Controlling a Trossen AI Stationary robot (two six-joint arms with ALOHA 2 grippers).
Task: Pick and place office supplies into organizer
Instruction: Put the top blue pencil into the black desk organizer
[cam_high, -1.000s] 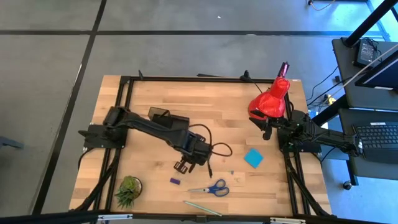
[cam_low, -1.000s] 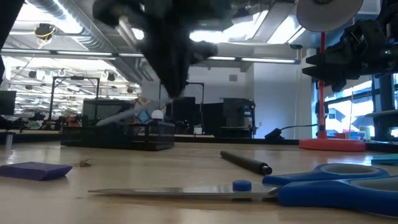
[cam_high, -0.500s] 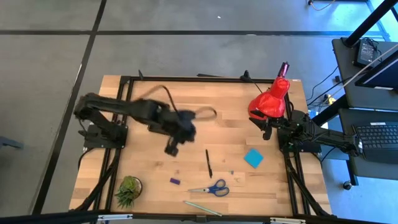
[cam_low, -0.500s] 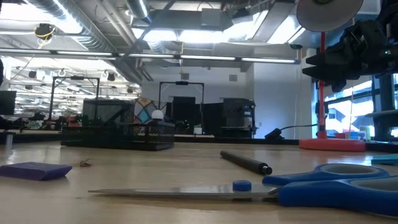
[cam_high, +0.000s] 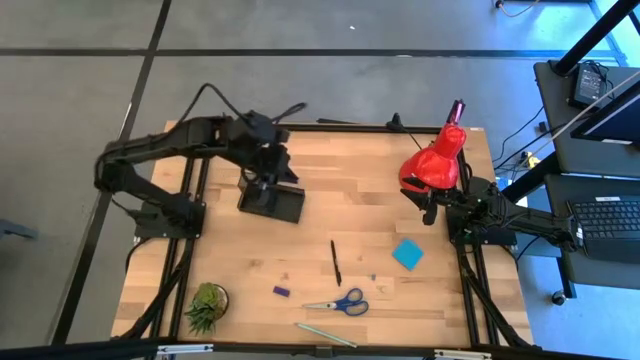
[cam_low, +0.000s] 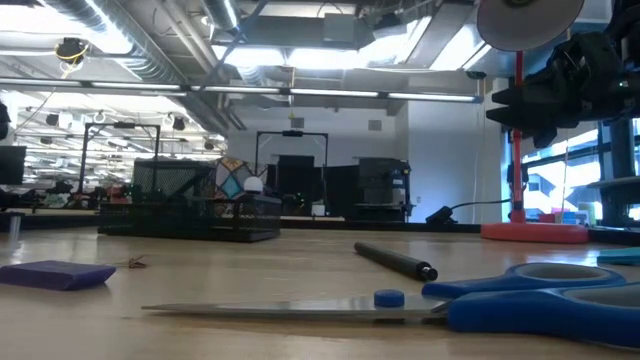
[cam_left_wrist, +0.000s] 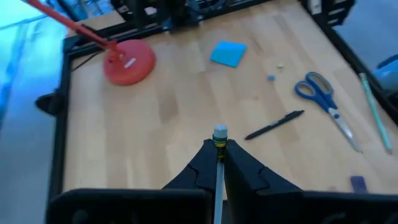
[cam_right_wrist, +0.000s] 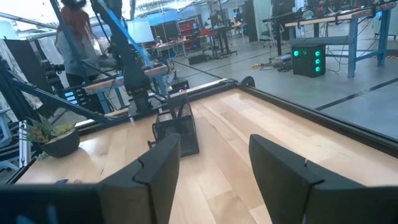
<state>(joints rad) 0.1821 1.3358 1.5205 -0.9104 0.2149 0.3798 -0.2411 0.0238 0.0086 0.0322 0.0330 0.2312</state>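
Organizer (cam_high: 271, 201) sits directly beneath the left pincer (cam_left_wrist: 219, 157), which pinches a thin pencil (cam_left_wrist: 219, 138) with a pale eraser tip.

By my reading the placing step is in hand: the next move calls for lowering the pencil into the cup section and then spreading the fingers. The black pen (cam_high: 335, 262), scissors (cam_high: 340, 303), sticky-note pad (cam_high: 407, 254) and purple block (cam_high: 281, 291) lie well beyond on the tabletop (cam_high: 370, 210). The right pincer (cam_right_wrist: 211, 165) waits spread, off beside the red lamp (cam_high: 436, 160).

The high view looks straight down on the pale wooden table (cam_high: 420, 300); the low view skims its surface; both share the blue-handled scissors (cam_high: 340, 303).
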